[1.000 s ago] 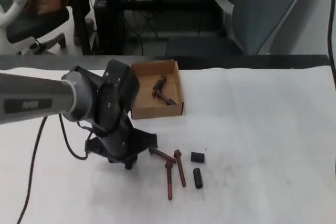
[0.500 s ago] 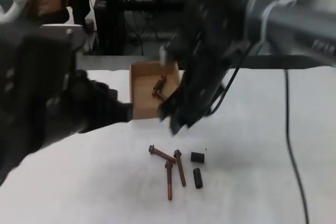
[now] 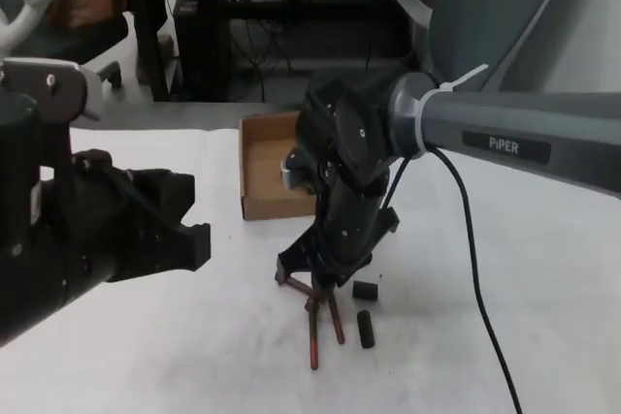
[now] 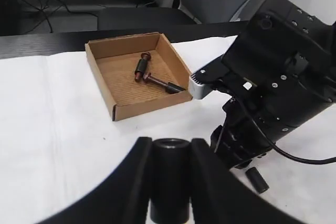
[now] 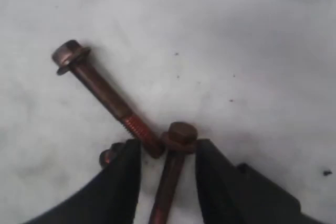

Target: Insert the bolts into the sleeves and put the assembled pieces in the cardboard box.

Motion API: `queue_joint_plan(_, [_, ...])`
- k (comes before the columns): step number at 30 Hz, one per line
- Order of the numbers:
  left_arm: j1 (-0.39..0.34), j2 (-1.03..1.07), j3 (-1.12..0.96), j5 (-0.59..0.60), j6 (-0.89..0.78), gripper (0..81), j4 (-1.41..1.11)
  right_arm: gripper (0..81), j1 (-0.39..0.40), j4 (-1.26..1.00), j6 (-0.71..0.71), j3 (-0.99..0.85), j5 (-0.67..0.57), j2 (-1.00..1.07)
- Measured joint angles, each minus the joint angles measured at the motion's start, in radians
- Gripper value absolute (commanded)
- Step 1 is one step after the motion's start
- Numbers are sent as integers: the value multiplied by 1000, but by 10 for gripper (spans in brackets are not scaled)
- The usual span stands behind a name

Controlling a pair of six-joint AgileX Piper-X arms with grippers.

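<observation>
My left gripper (image 4: 169, 148) is shut on a black sleeve (image 4: 169, 182), held upright above the bench, left of the cardboard box (image 4: 152, 103). In the box lie two assembled pieces (image 4: 143, 66). My right gripper (image 5: 167, 148) is open and low over three rusty bolts. Its fingers straddle one bolt (image 5: 173, 169); a second bolt (image 5: 102, 93) lies slanted with its tip against that bolt's head, and a third bolt's head (image 5: 107, 157) peeks from beside a finger. In the high view the right gripper (image 3: 315, 283) stands over the bolts (image 3: 312, 336), with two loose sleeves (image 3: 365, 290) just to the right.
The box (image 3: 260, 203) sits behind the bolts on the white cloth. The left arm (image 3: 87, 230) bulks large at the left of the high view. Chairs and cables stand beyond the bench's far edge. Open cloth lies to the right.
The left arm has risen from the bench beside the bolts and drawn back left. The right arm has swung in from the right and come down over the bolts.
</observation>
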Motion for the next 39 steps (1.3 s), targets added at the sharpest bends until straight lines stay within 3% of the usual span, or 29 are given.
queue_joint_plan(13, [0,-1,0,24,-22,18,0,318,-21,-27,-17,0,37,44])
queue_joint_plan(14, [0,-1,0,24,-21,18,0,252,-21,-25,-16,0,37,44])
queue_joint_plan(16, [0,-1,0,24,-21,18,0,17,-21,-19,-19,0,41,44])
queue_joint_plan(17, [0,-1,0,24,-21,18,0,3,-21,-15,-19,0,42,44])
queue_joint_plan(24, [0,-1,5,24,-21,18,0,0,-21,0,-47,5,34,9])
queue_joint_plan(31, [-10,-1,164,65,-21,18,-228,0,-18,-140,-113,9,25,-232])
queue_joint_plan(39, [-142,123,353,71,0,18,-603,0,71,-410,-222,126,18,-565])
